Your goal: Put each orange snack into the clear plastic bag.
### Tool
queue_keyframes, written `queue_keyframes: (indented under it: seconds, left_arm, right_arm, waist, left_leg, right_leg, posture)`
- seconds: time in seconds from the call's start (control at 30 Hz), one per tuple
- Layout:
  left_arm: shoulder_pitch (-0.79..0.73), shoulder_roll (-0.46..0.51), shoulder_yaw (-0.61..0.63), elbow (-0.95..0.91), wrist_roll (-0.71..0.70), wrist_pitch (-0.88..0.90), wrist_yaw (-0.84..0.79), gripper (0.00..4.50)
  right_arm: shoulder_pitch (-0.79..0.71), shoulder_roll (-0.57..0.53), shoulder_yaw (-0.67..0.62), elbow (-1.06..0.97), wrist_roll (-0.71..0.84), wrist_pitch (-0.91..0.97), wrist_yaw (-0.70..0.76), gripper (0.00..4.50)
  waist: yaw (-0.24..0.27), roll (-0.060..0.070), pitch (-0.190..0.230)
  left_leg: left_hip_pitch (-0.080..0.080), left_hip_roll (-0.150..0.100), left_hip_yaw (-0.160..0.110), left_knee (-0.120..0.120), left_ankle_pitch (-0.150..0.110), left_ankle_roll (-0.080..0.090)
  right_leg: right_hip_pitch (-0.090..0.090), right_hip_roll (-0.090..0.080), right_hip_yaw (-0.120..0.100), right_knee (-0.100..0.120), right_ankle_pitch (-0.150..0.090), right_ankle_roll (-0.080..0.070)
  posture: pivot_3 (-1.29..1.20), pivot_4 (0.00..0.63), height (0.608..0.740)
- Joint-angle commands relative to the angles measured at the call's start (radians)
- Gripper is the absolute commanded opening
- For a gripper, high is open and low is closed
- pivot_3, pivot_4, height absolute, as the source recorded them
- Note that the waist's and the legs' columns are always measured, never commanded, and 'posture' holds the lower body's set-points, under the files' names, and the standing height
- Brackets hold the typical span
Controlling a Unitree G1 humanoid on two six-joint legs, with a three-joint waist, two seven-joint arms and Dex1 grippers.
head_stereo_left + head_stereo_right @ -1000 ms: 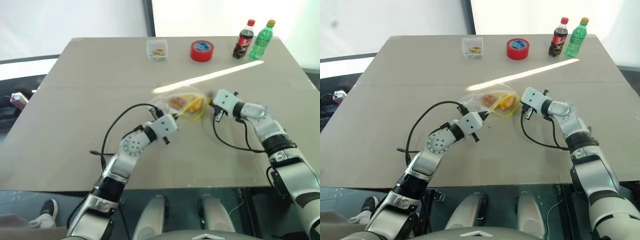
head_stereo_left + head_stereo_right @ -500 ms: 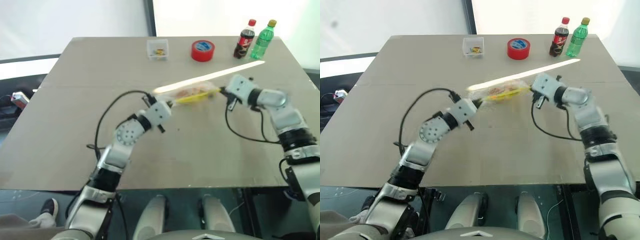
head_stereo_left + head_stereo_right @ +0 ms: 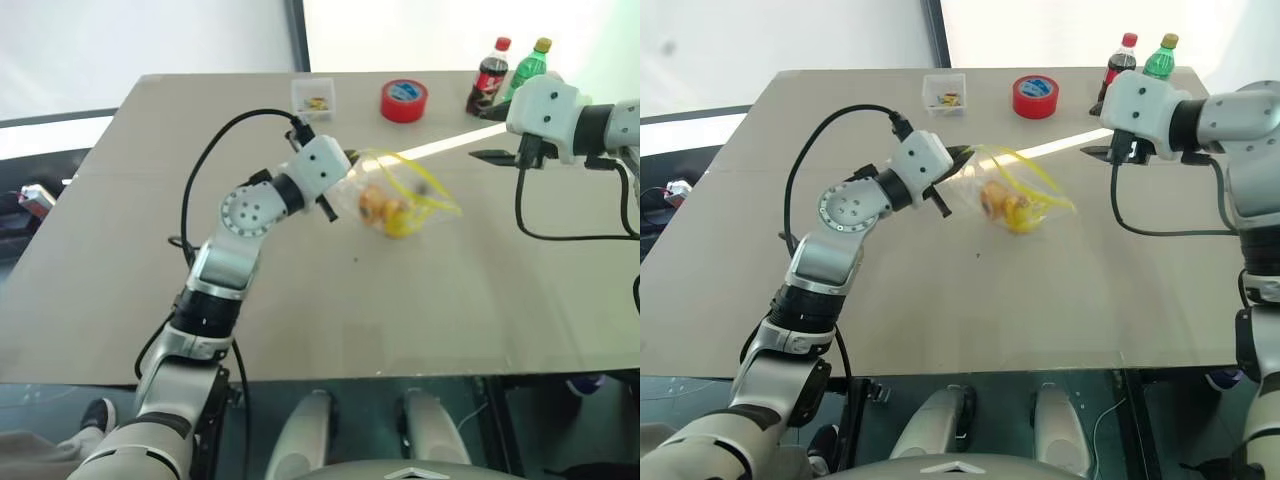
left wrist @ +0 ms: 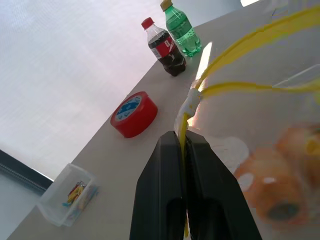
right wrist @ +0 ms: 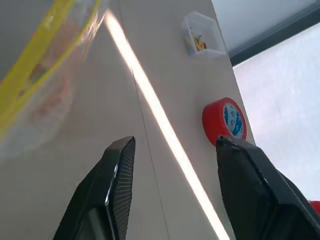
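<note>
The clear plastic bag (image 3: 405, 193) with its yellow strip hangs above the table from my left gripper (image 3: 338, 183), which is shut on the strip at the bag's edge. In the left wrist view the black fingers (image 4: 170, 165) pinch that strip. Two orange snacks (image 3: 376, 203) lie inside the bag at its low end; the left wrist view shows them close up as one snack (image 4: 265, 186) beside a second snack (image 4: 301, 145). My right gripper (image 3: 490, 133) is raised to the right of the bag, open, with nothing between its fingers (image 5: 119, 167), apart from the bag (image 5: 40, 85).
At the table's far edge stand a small clear box (image 3: 314, 98), a red tape roll (image 3: 404, 101), a cola bottle (image 3: 488, 80) and a green bottle (image 3: 528, 65) partly behind my right wrist. A sunlit stripe crosses the grey table (image 3: 450, 290).
Both arms have risen. My right gripper let go of the bag, opened and pulled up to the right. The bag now hangs from the left gripper alone, snacks inside.
</note>
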State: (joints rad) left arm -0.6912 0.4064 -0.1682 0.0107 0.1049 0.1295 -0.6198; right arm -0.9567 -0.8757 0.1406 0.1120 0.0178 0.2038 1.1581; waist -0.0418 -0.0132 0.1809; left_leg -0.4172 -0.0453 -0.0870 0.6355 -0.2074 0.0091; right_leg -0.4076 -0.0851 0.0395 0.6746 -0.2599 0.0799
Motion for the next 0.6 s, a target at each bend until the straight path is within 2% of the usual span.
queue_keyframes:
  seconds: [0.03,0.23,0.37,0.6]
  left_arm:
    - [0.013,-0.006,-0.019,-0.054,0.002,-0.01,-0.004,0.0]
    - [-0.022,0.026,-0.069,-0.098,0.023,0.019,-0.072,0.0]
    - [-0.065,0.061,-0.085,-0.134,0.047,0.05,-0.11,0.0]
    - [-0.083,0.124,-0.095,-0.175,0.102,0.076,-0.15,0.0]
  right_arm:
    - [0.012,0.031,-0.02,-0.158,0.074,0.11,0.01,2.58]
    - [0.046,0.15,0.04,-0.237,0.04,0.106,-0.079,2.58]
    - [0.049,0.218,0.075,-0.219,-0.007,0.028,-0.142,2.58]
    - [0.072,0.257,0.098,-0.217,-0.03,-0.042,-0.148,2.58]
  waist:
    - [0.0,0.0,0.0]
    - [0.004,0.0,0.0]
    - [0.005,0.0,0.0]
    - [0.003,0.0,0.0]
  left_leg:
    - [0.0,0.0,0.0,0.0,0.0,0.0]
    - [0.0,0.0,0.0,0.001,0.0,0.0]
    - [0.0,-0.001,-0.001,0.001,0.0,0.0]
    - [0.0,-0.001,-0.001,0.001,0.0,0.0]
  right_leg:
    - [0.0,0.0,0.0,0.0,0.0,0.0]
    - [0.0,0.0,0.0,0.001,0.0,0.0]
    - [0.0,0.0,-0.001,0.002,0.0,0.0]
    - [0.0,0.0,-0.001,0.002,0.0,0.0]
  posture:
    - [0.0,0.15,0.74]
    - [0.0,0.15,0.74]
    - [0.0,0.15,0.74]
    - [0.0,0.15,0.74]
